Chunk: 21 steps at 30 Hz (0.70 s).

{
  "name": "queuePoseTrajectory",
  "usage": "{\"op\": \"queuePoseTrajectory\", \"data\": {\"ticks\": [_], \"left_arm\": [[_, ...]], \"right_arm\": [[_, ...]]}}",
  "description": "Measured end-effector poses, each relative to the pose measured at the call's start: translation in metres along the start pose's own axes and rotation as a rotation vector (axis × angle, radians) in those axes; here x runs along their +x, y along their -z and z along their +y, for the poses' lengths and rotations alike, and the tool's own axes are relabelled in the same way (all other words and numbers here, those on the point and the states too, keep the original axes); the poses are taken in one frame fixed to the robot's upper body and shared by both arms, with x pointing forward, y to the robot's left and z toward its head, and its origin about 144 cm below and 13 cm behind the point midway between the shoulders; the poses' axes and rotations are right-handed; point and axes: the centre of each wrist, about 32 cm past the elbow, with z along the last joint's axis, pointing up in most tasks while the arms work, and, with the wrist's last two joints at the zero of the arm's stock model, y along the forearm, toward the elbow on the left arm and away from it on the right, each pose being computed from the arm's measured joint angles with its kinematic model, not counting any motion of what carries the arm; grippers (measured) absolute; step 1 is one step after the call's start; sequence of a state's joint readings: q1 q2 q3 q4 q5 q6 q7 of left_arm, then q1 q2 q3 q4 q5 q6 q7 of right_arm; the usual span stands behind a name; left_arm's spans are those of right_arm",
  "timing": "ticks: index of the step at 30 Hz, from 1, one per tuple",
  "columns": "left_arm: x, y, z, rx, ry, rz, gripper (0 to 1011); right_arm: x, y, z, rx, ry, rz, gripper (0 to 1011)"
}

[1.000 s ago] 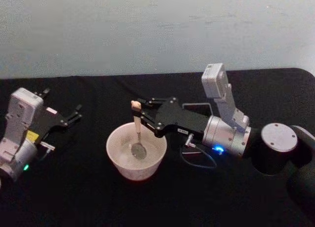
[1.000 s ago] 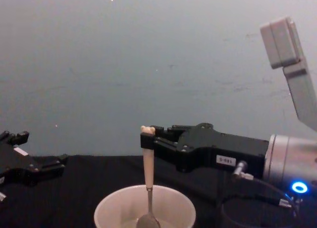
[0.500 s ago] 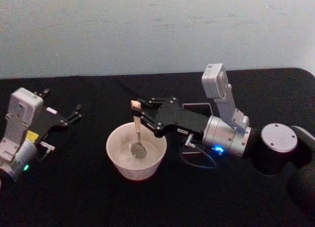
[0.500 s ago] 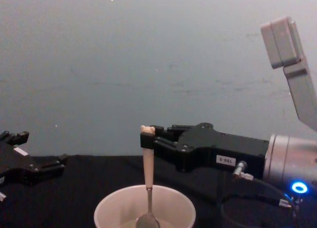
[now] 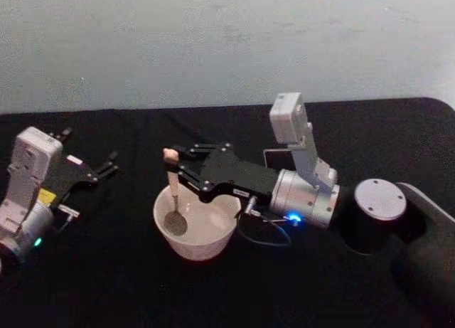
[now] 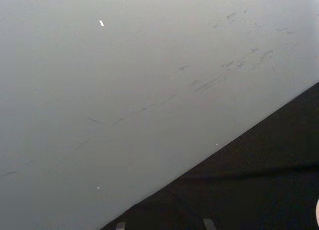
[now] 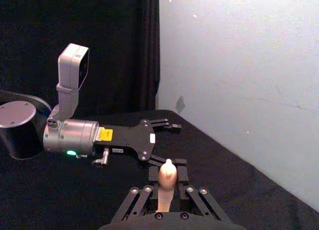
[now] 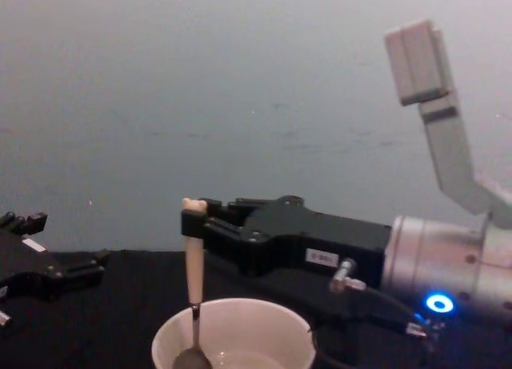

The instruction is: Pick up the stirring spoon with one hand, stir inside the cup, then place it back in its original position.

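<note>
Beige handle of the stirring spoon (image 5: 172,189) stands near upright. Its thin neck runs down into the cup (image 5: 202,248), and the metal bowl sits low inside, close to the cup's left inner wall. Chest view agrees: the spoon (image 8: 194,265) drops in right by the left part of the cup (image 8: 276,325) rim.

Right pincer (image 5: 182,161) is clamped on the top of the handle, just under the bear head, which pokes out above the fingers. The pincer comes in level from the right, above the cup's far rim. In the right wrist view the bear head (image 7: 167,176) sits between its closed-in fingers.

Cup stands on the black desk (image 5: 106,278), roughly centre.

Left pincer (image 5: 91,147) is parked at the desk's left, fingers apart, holding nothing, well apart from the cup.
</note>
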State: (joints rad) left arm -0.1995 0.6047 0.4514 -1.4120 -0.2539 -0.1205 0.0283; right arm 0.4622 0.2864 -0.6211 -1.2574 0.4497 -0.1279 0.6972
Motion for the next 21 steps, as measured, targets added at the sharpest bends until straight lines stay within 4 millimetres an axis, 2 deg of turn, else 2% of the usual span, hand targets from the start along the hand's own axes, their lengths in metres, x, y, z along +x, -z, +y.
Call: {"op": "queuePoseTrajectory", "data": {"ticks": [9, 21], "left_arm": [[0.0, 0.0, 0.0, 0.0, 0.0, 0.0, 1001], [0.0, 0.0, 0.0, 0.0, 0.0, 0.0, 1001]], "right_arm": [[0.001, 0.002, 0.012, -0.009, 0.032, -0.003, 214], [0.007, 0.0, -0.005, -0.011, 0.091, -0.011, 214]]}}
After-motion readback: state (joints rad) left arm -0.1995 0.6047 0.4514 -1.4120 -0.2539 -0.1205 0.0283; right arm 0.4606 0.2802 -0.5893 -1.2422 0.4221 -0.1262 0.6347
